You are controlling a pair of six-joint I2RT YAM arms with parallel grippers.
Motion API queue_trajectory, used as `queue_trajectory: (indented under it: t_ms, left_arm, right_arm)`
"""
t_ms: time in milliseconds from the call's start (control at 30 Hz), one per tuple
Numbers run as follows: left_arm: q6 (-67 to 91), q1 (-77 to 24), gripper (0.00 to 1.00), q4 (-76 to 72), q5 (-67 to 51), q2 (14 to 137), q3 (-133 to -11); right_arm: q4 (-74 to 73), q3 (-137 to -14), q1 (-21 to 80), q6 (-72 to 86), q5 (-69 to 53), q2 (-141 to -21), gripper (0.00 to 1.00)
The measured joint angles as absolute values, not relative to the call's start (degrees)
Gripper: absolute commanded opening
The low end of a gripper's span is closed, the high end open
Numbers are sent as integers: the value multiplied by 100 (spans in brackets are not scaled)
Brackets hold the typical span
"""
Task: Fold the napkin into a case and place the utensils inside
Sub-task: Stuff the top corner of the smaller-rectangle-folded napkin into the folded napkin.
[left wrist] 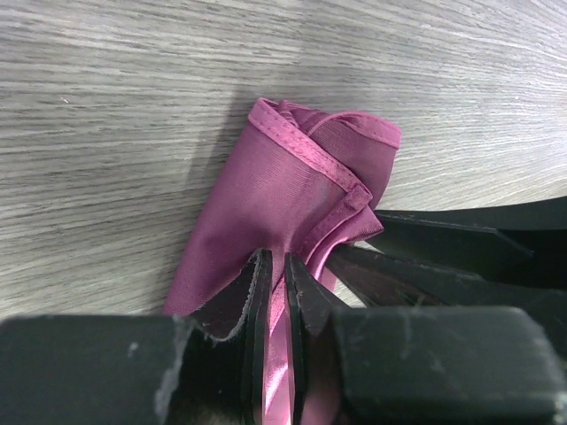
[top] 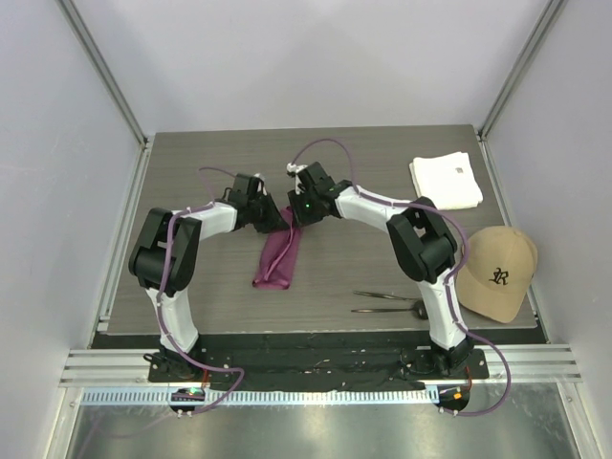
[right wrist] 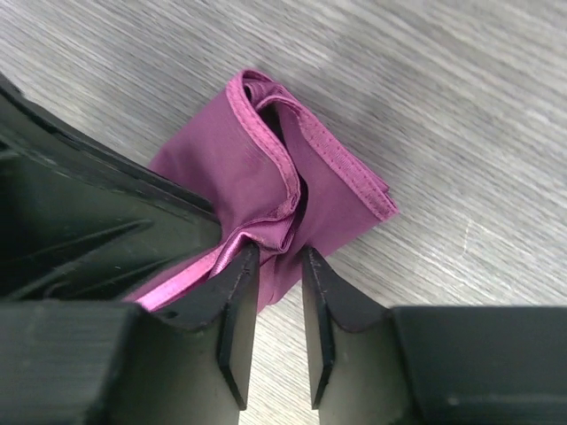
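- Pinching the far end of the napkin (top: 276, 256), the left gripper (left wrist: 279, 259) has its jaws almost together, with a fold of purple cloth clamped flat between them.
- Right gripper (right wrist: 279, 255): jaws narrow with a small gap showing. A bunch of cloth sits in the mouth at the tips. Cannot tell whether it is clamped or only touched.
- Both grippers meet close together at the same end of the cloth, near the middle of the table (top: 191, 182). The rest of the napkin trails toward the arm bases as a long, narrow, rumpled strip.
- Wrist views: the held end is rolled and layered, with hemmed edges curling over each other, not flat.
- Utensils (top: 387, 301) lie side by side on the table to the right of the strip, well apart from it and near the right arm. Not yet inside anything.
- White cloth (top: 447, 182) sits at the far right corner and a tan cap (top: 497, 273) at the right edge. Neither belongs to the job.
- Judgement: folding stage, roughly midway. The strip is roughed out, but there is no tidy pouch with an open mouth.
- To do it well: get a sure bite with the right gripper on the intended layers before any pull, then draw the two grips apart evenly to spread the bunched end. Keep the cloth low and taut.
- Risk: thin, slick fabric may slip, or the whole strip may drag.
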State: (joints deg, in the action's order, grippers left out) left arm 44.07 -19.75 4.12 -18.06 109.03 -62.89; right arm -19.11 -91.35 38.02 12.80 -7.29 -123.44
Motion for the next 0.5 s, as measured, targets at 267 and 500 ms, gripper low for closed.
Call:
queue_trajectory:
  t_ms: [267,500]
  left_arm:
    - [4407,-1975,15,414,-1798,10903,-6324]
    - [4407,-1977,14,416,-1802,10903,-6375]
  right_arm:
    - [-2121,-9627,3848,1205,-556,-12551,38]
    - [-2283,-9697,3852,1024,-342,-12682,29]
